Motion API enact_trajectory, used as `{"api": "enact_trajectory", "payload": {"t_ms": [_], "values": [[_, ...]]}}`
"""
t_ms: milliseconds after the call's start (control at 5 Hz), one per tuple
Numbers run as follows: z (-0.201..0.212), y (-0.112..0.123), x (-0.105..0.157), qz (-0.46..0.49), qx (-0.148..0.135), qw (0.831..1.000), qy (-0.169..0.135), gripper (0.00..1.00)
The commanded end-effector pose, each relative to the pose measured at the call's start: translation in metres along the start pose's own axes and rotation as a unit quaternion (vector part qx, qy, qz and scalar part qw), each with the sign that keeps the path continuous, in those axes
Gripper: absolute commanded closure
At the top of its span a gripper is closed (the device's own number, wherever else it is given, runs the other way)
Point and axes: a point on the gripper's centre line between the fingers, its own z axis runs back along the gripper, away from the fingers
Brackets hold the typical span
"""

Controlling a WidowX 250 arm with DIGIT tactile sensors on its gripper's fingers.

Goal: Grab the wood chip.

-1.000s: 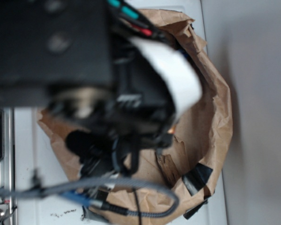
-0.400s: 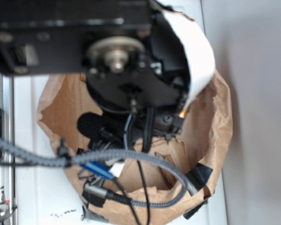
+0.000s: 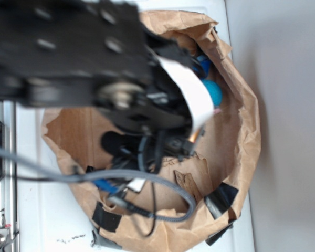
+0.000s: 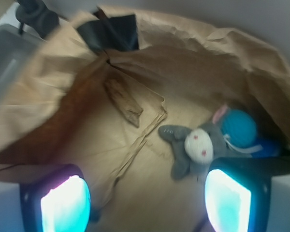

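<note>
The wood chip (image 4: 123, 101) is a dark brown, jagged flat piece. It lies on the floor of a brown paper bag (image 4: 193, 58), just below a black tape patch (image 4: 111, 31). My gripper (image 4: 146, 203) is open and empty. It hangs above the bag floor with the chip ahead and a little left, well apart from both lit cyan fingertips (image 4: 65, 205). In the exterior view the chip (image 3: 187, 181) shows at the bag's lower right, beside my arm (image 3: 84, 58), which hides the fingers.
A grey plush donkey (image 4: 195, 145) lies right of the chip, close to my right finger. A blue ball (image 4: 238, 126) sits behind it and also shows in the exterior view (image 3: 213, 92). The crumpled bag walls (image 3: 247, 131) ring the space. Cables (image 3: 163, 181) hang over the bag.
My arm has swung about over the bag and now sits further left, uncovering the blue ball. The wood chip has not moved.
</note>
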Motion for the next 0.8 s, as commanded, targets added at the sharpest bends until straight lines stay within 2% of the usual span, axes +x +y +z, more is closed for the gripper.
{"api": "enact_trajectory", "payload": {"t_ms": [0, 200, 400, 600], "values": [[-0.045, 0.012, 0.018, -0.016, 0.039, 0.999, 0.034, 0.00], [-0.073, -0.008, 0.026, -0.044, 0.053, 0.996, 0.053, 0.00], [-0.079, -0.033, 0.040, -0.068, 0.029, 0.997, 0.028, 0.00], [-0.085, -0.043, 0.053, -0.065, 0.008, 0.998, -0.007, 0.00]]}}
